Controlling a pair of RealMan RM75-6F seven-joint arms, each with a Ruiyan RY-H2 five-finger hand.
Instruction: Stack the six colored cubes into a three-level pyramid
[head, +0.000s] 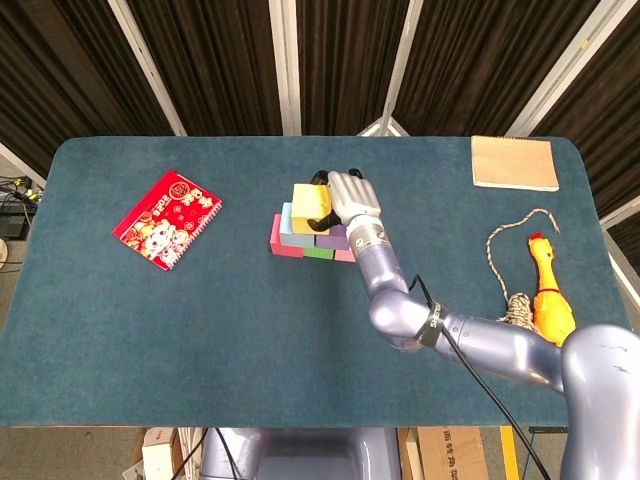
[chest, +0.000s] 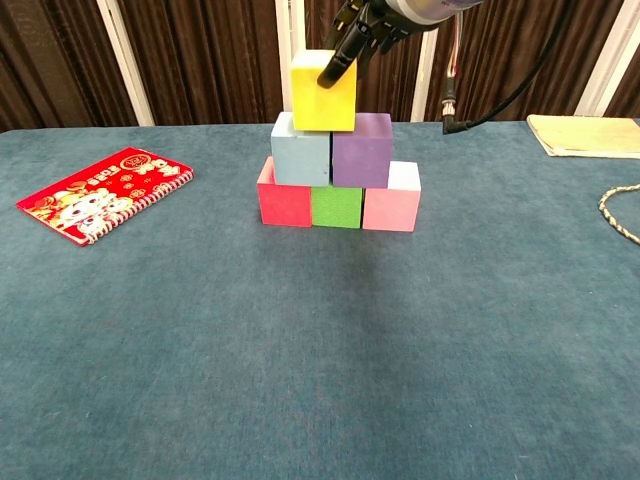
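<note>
Chest view shows the pyramid near the table's middle: a red cube (chest: 284, 198), a green cube (chest: 336, 206) and a pink cube (chest: 392, 203) touching in a row on the blue cloth, a light-blue cube (chest: 300, 152) and a purple cube (chest: 361, 150) side by side on top of them, and a yellow cube (chest: 323, 90) at the peak, sitting across the seam of the two below. The right hand (chest: 362, 28) reaches in from the right with its dark fingers (chest: 335, 64) curled over the yellow cube's front face, gripping it. In the head view the same right hand (head: 353, 196) covers the cube's right side. A red notebook (chest: 100, 193) lies well apart to the left, a tan pad (head: 514, 163) at the far right corner, and a rope (head: 512, 262) just beside a rubber chicken (head: 549, 291) near the right edge. The left hand is out of sight.
</note>
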